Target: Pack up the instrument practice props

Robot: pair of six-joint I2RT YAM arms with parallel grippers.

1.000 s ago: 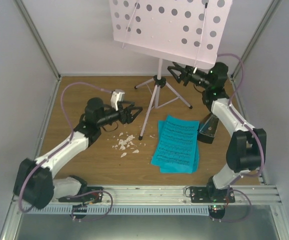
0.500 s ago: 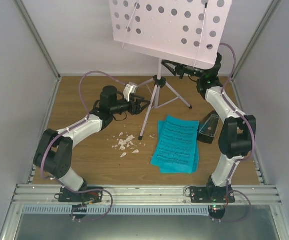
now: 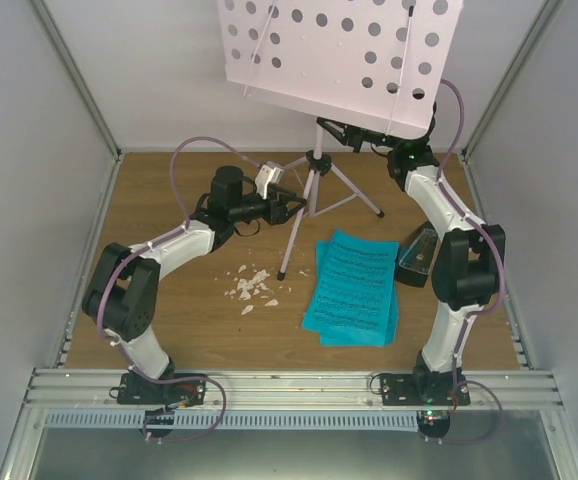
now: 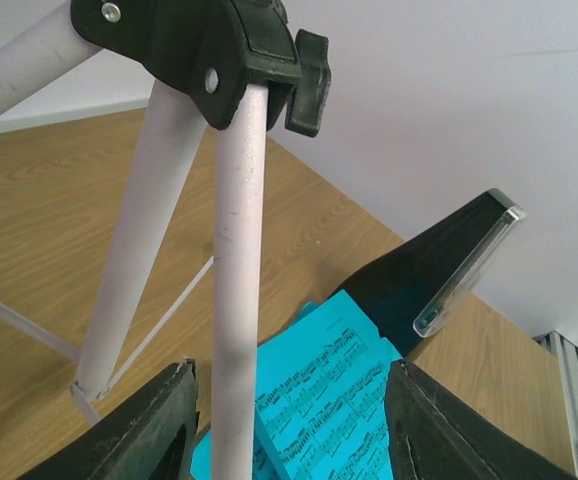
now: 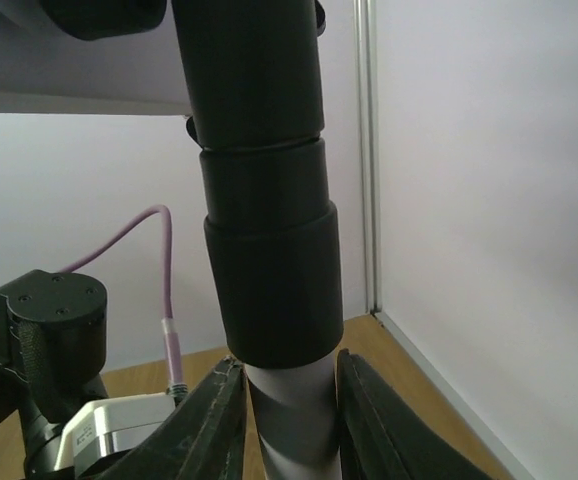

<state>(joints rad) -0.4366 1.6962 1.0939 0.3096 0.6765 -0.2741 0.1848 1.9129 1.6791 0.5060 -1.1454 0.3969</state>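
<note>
The pale pink music stand (image 3: 339,50) is upright at the back on its thin tripod (image 3: 314,190). My left gripper (image 3: 297,205) is open around one pink tripod leg (image 4: 234,300). The leg lies close to the left finger (image 4: 159,430) and well away from the right one. My right gripper (image 5: 289,390) is shut on the stand's pole (image 5: 291,420), just below its black collar (image 5: 269,280), under the plate. Blue music sheets (image 3: 354,290) lie flat on the floor. The black metronome (image 3: 419,255) stands to their right and also shows in the left wrist view (image 4: 439,270).
White scraps (image 3: 252,287) lie left of the sheets. Grey walls close the wooden floor (image 3: 169,180) on three sides. The other tripod legs (image 3: 354,195) spread toward the back left and right. A metal rail (image 3: 289,385) runs along the near edge.
Both arms have swung in to the stand. The left gripper moved right around a tripod leg and its jaws narrowed. The right gripper moved left and closed on the pole under the plate.
</note>
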